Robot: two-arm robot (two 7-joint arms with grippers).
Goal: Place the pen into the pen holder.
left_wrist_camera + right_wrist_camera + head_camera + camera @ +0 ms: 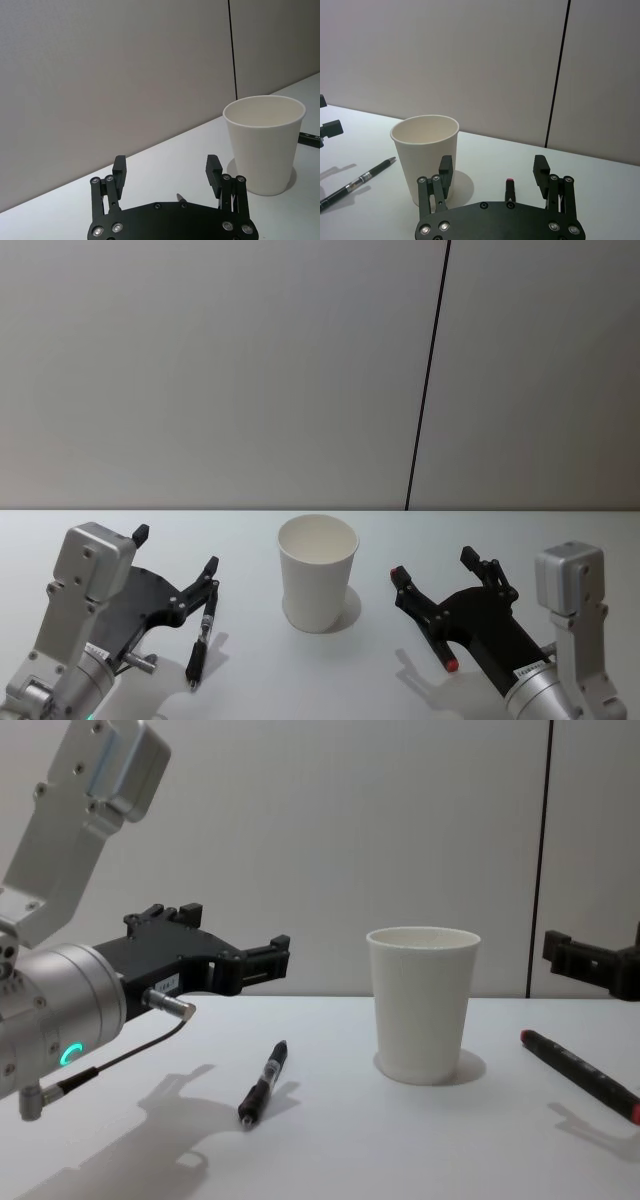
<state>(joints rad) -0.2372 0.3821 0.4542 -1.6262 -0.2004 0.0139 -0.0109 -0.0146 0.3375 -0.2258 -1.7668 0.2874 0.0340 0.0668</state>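
A white table (320, 680) runs back to a grey panelled wall (200, 370) split by a dark vertical seam (425, 390).

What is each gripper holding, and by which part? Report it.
Nothing is held. The left gripper and right gripper are both open above the table; the black pen and the red-tipped pen lie loose on it.

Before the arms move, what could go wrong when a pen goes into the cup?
The pen holder stands free and looks light; a bump on its rim may tip it. The black pen lies flat under the open left pincer, so it may roll away. The right pincer, also near, could collide.
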